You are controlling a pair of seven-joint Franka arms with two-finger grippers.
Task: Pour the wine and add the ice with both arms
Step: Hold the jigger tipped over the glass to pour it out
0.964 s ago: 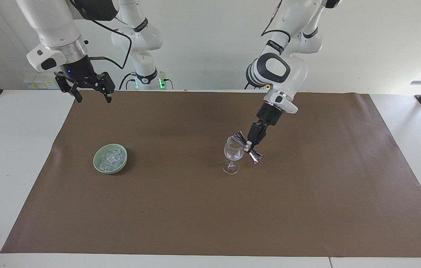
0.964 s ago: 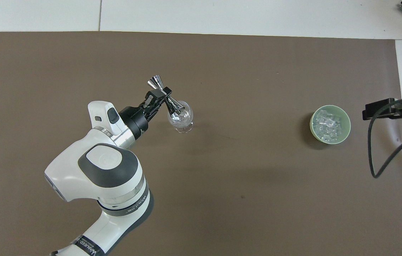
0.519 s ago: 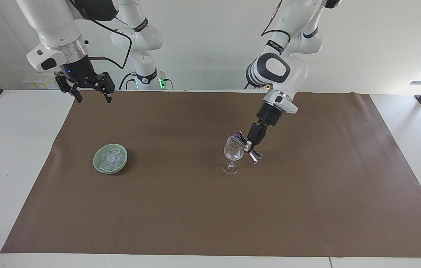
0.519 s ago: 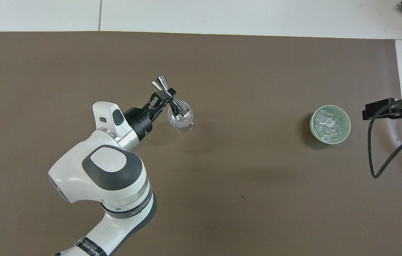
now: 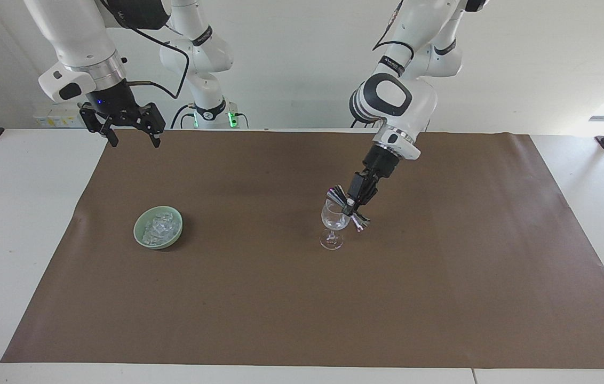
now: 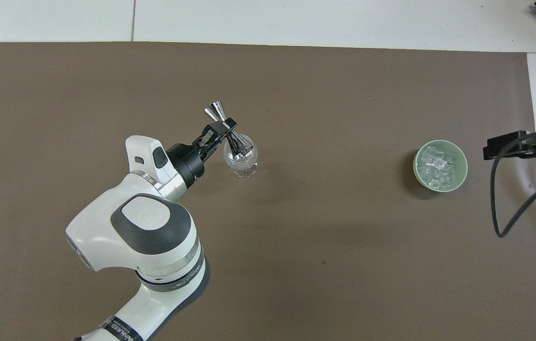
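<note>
Measuring cup (image 5: 348, 209) is gripped at its waist by the left gripper (image 5: 352, 204), tilted, one mouth over the wine glass (image 5: 333, 226); ice (image 5: 158, 226) lies in the green bowl (image 5: 141, 237), well apart from the glass, toward the right arm's end of the tabletop; right gripper (image 5: 130, 135), jaws open, is held raised and is judged nearer the ice.

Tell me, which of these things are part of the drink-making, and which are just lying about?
In use:
- clear stemmed wine glass
- shiny steel double-cone measuring cup, tilted over the glass in the left gripper
- clear ice chunks in the pale green bowl
- waiting open right gripper

Just there:
- brown paper mat
</note>
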